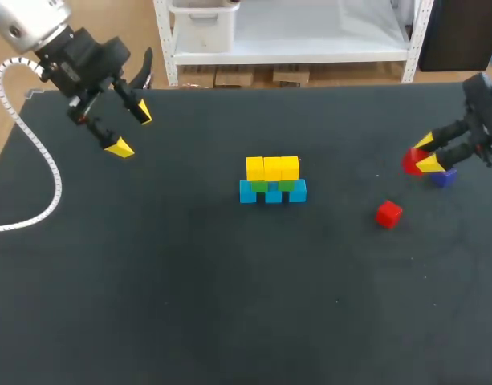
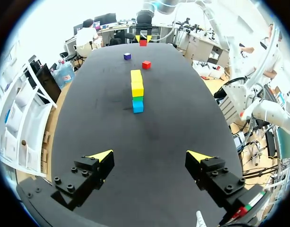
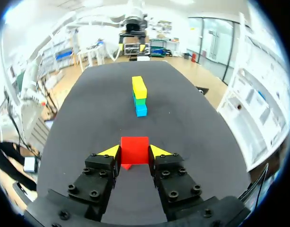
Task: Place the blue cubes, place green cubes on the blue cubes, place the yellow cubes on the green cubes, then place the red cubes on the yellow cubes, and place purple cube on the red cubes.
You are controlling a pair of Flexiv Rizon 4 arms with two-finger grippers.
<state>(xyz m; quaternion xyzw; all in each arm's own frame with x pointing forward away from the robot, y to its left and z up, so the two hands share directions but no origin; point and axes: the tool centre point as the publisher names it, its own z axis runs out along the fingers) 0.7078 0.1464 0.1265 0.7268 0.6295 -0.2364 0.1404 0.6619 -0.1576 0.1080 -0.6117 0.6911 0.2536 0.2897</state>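
Dark, matte tabletop (image 1: 189, 281) carrying a three-tier wall (image 1: 272, 172) of plain, square-edged cubes at its middle. Bottom tier: three blue cubes (image 1: 273, 195) in a left-to-right row, spaced apart. Middle tier: two green cubes (image 1: 258, 186), each bridging a space between blue ones. Top tier: three yellow cubes (image 1: 272, 168), touching side by side.

At the far right of the tabletop, the right arm (image 1: 480, 104) has its right jaws clamped on the held red cube (image 3: 134, 150), with a yellow tip pressed against each of two opposite faces. The purple cube (image 1: 445, 178) lies just beside the right jaws, on their near-right side. The loose red cube (image 1: 388, 213) sits alone on the tabletop, to the right of the wall and nearer than it.

Over the far left of the tabletop, the left arm (image 1: 29, 24) has its left jaws wide apart, well away from the wall.
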